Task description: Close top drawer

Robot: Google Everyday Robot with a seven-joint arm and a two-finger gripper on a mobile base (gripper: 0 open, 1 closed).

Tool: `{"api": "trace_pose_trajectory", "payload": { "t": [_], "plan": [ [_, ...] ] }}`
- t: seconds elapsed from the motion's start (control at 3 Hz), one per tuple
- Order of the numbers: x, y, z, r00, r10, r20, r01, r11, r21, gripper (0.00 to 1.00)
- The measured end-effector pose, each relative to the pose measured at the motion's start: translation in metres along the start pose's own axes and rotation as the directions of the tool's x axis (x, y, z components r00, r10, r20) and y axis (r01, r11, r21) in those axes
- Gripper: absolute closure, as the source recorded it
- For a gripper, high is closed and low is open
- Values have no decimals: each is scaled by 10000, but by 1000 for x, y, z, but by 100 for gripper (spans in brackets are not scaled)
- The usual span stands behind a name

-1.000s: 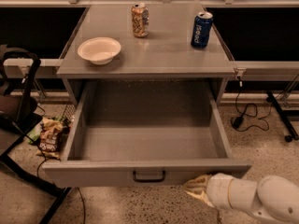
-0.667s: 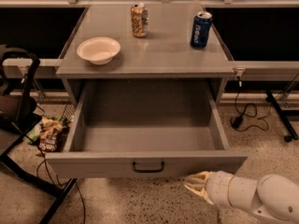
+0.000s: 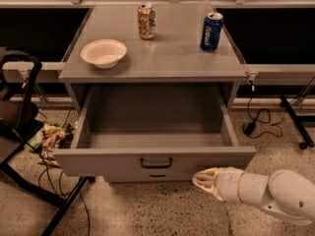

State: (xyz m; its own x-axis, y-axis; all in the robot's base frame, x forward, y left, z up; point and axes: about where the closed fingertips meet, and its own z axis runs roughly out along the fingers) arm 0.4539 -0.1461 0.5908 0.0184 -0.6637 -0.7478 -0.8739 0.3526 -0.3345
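Black chair frame (image 3: 19, 107) stood at far left, with a crumpled snack bag (image 3: 49, 139) on the floor beside it. The grey table (image 3: 167, 63) carried a white bowl (image 3: 103, 53) at left, a tan can (image 3: 146, 21) upright at back centre, and a blue can (image 3: 211, 31) upright at back right.

The top drawer (image 3: 98, 162) sat under the table top, pulled well out toward the camera. Its long axis ran left to right, its front faced the camera and its open side faced up. A black bar handle (image 3: 156, 162) was centred on the front and lay horizontal.

The gripper (image 3: 197, 178) was low at right, just beside the lower right edge of the drawer front and pointing left; contact not clear. Fingers (image 3: 206, 176) were drawn together with nothing held. The white arm (image 3: 275, 193) came in from the lower right corner. A black cable (image 3: 256, 124) lay on the floor at right.
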Motion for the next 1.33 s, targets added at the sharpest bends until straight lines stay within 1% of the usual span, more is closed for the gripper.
{"api": "trace_pose_trajectory", "payload": {
  "t": [0.33, 0.67, 1.0, 1.33],
  "plan": [
    [-9, -37, 7, 9983, -552, 162, 548, 9982, 253, 100],
    [-10, -43, 9, 9976, -667, 201, 661, 9974, 285, 100],
    [-17, -70, 16, 9943, -1016, 337, 1002, 9941, 411, 100],
    [-21, -87, 21, 9906, -1300, 425, 1281, 9908, 436, 100]
  ]
}}
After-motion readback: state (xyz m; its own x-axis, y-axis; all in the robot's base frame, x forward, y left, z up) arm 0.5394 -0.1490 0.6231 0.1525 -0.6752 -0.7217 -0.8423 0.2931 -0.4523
